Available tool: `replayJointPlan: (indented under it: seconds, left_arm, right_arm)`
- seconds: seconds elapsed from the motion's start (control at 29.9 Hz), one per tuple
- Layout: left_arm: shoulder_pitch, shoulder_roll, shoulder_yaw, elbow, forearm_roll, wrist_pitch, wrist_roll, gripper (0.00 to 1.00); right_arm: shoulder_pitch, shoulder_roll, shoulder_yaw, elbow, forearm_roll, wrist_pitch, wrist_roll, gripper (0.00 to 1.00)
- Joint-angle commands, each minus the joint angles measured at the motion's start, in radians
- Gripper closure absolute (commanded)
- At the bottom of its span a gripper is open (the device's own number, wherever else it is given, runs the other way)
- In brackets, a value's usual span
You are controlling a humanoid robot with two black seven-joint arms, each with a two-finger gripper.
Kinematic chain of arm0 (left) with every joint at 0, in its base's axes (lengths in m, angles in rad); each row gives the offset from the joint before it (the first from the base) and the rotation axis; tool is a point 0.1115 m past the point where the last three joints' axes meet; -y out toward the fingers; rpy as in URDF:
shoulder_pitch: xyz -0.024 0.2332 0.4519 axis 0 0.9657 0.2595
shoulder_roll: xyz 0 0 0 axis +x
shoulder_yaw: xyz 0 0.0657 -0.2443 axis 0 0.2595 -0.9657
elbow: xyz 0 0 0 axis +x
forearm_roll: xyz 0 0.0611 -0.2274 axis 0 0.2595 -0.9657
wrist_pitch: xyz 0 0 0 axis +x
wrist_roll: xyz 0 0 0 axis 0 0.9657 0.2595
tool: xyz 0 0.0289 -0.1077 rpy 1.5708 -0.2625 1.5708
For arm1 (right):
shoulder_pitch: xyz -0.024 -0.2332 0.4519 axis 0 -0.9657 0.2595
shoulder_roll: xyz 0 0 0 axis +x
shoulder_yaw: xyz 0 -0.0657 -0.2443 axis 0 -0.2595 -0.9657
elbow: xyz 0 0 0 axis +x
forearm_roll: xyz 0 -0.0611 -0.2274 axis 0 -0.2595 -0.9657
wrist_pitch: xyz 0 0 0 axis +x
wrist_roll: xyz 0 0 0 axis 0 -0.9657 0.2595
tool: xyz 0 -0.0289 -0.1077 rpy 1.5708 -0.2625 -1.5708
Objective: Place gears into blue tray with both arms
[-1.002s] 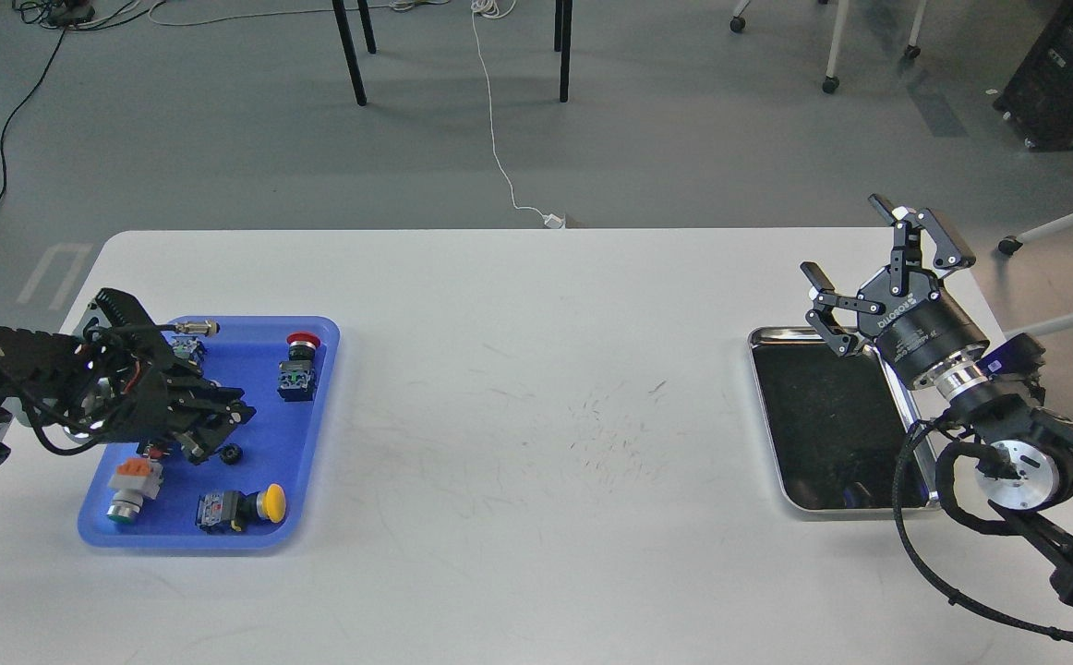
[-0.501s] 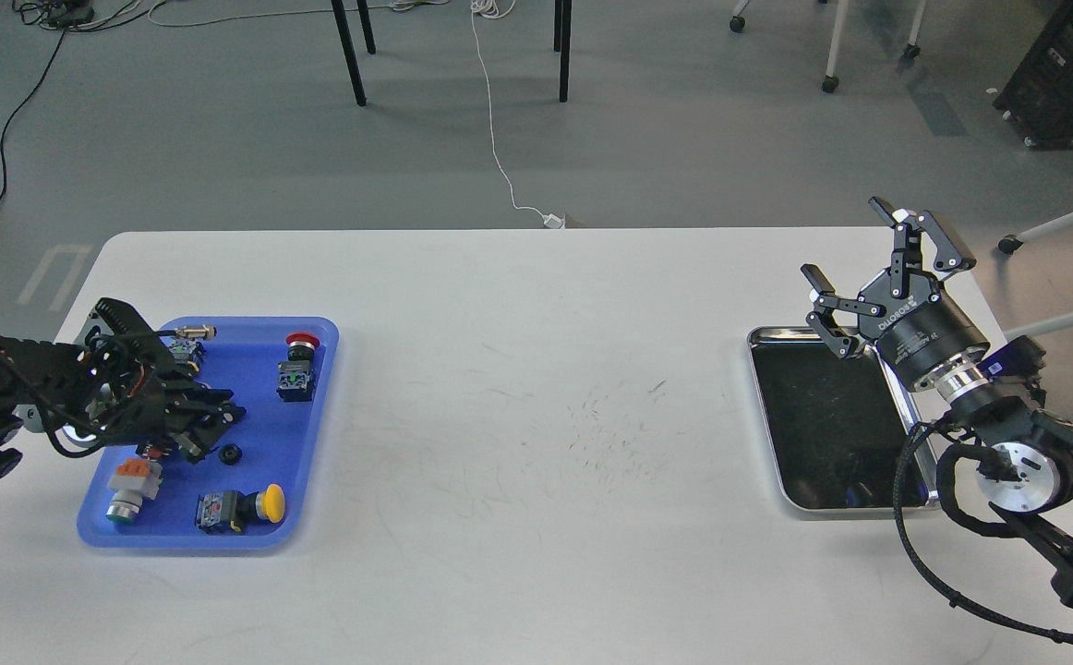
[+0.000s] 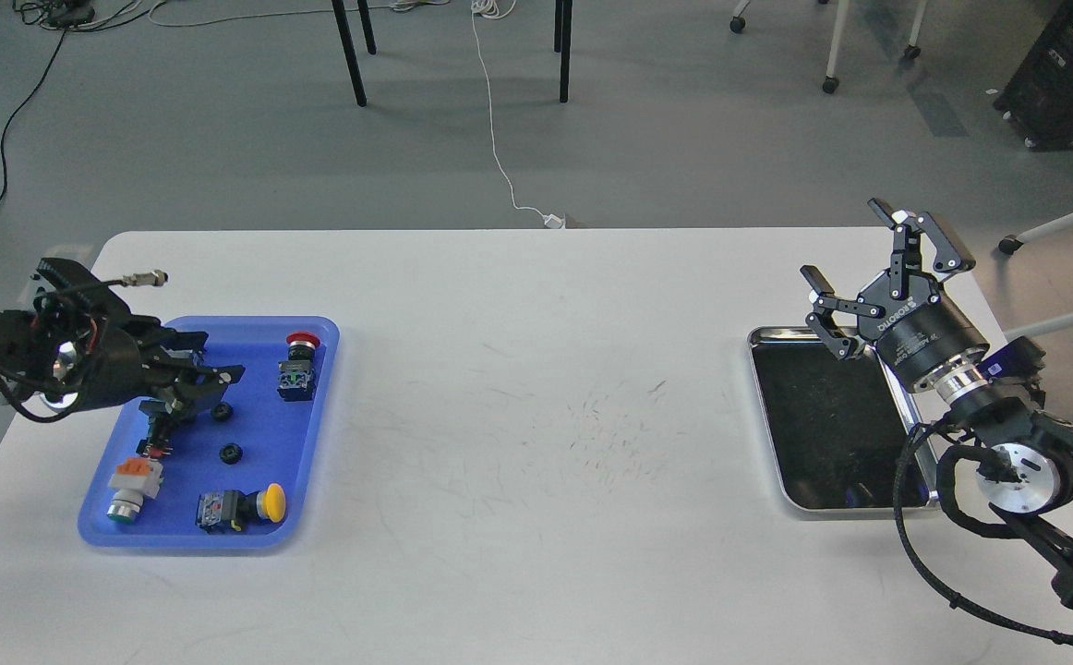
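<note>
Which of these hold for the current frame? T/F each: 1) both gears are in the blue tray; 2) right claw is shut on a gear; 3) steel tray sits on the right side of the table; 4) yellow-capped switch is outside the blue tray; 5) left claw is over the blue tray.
1) Two gears lie inside the blue tray. True.
2) False: the right claw is open and holds nothing.
3) The steel tray sits at the table's right side. True.
4) False: the yellow-capped switch lies inside the blue tray, near its front edge.
5) The left claw is over the blue tray. True.
</note>
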Motion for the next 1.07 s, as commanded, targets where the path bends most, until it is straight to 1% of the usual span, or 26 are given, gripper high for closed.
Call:
replayJointPlan:
  seconds: [0.0, 0.03, 0.1, 0.13, 0.2, 0.23, 0.27, 0.37, 0.43, 0.47, 0.5, 0.53, 0.6, 0.63, 0.83, 0.94, 1.04]
  left_arm:
    - [0.000, 0.011, -0.082, -0.087, -0.310, -0.011, 0.000, 0.08]
    - [0.002, 0.006, -0.098, -0.107, -0.435, -0.016, 0.000, 0.08]
    - [0.009, -0.002, -0.106, -0.148, -0.669, -0.020, 0.000, 0.02]
    - [0.023, -0.015, -0.110, -0.166, -0.796, -0.019, 0.000, 0.02]
    - [0.063, -0.079, -0.145, -0.171, -0.994, -0.014, 0.000, 0.02]
    - [0.098, -0.115, -0.197, -0.171, -1.051, -0.016, 0.000, 0.02]
    - [0.143, -0.144, -0.252, -0.171, -1.071, -0.016, 0.000, 0.02]
    - [0.317, -0.244, -0.482, -0.170, -1.084, -0.035, 0.000, 0.02]
    - [0.394, -0.319, -0.610, -0.170, -1.087, -0.086, 0.000, 0.02]
    - [0.423, -0.359, -0.659, -0.168, -1.090, -0.117, 0.006, 0.02]
    - [0.453, -0.399, -0.703, -0.165, -1.096, -0.147, 0.058, 0.02]
    - [0.473, -0.431, -0.733, -0.159, -1.102, -0.166, 0.094, 0.02]
    - [0.500, -0.477, -0.773, -0.147, -1.113, -0.197, 0.132, 0.02]
    - [0.506, -0.486, -0.777, -0.144, -1.113, -0.204, 0.138, 0.02]
    - [0.548, -0.552, -0.793, -0.104, -1.113, -0.209, 0.148, 0.02]
    - [0.560, -0.566, -0.825, -0.101, -1.115, -0.210, 0.154, 0.02]
    - [0.566, -0.574, -0.828, -0.101, -1.115, -0.212, 0.161, 0.02]
  right_arm:
    - [0.006, 0.000, -0.001, 0.000, 0.000, 0.000, 0.000, 0.03]
    - [0.008, 0.000, -0.002, 0.000, -0.001, 0.000, 0.000, 0.03]
    - [0.008, 0.002, -0.002, 0.000, -0.001, -0.005, 0.000, 0.03]
    - [0.009, 0.000, -0.002, -0.002, -0.001, -0.009, 0.000, 0.03]
    - [0.008, 0.002, -0.002, -0.006, -0.004, -0.017, 0.000, 0.03]
    - [0.008, 0.003, -0.002, -0.005, -0.012, -0.026, 0.000, 0.02]
    - [0.008, 0.010, -0.002, -0.003, -0.027, -0.037, 0.000, 0.02]
    - [0.003, 0.033, -0.004, -0.008, -0.086, -0.084, 0.000, 0.02]
    - [0.002, 0.040, -0.004, -0.011, -0.096, -0.113, 0.000, 0.02]
    - [-0.001, 0.045, -0.004, -0.011, -0.096, -0.121, 0.000, 0.01]
    - [-0.004, 0.048, -0.004, -0.011, -0.096, -0.124, 0.000, 0.01]
    - [-0.004, 0.051, -0.004, -0.011, -0.096, -0.124, 0.000, 0.01]
    - [-0.006, 0.053, -0.002, -0.009, -0.096, -0.124, 0.000, 0.01]
    - [-0.006, 0.053, -0.002, -0.006, -0.095, -0.124, 0.000, 0.01]
    - [-0.018, 0.054, 0.007, -0.005, -0.089, -0.130, 0.000, 0.01]
    - [-0.030, 0.053, 0.012, -0.003, -0.086, -0.129, 0.000, 0.01]
    - [-0.049, 0.054, 0.010, 0.009, -0.086, -0.124, 0.000, 0.01]
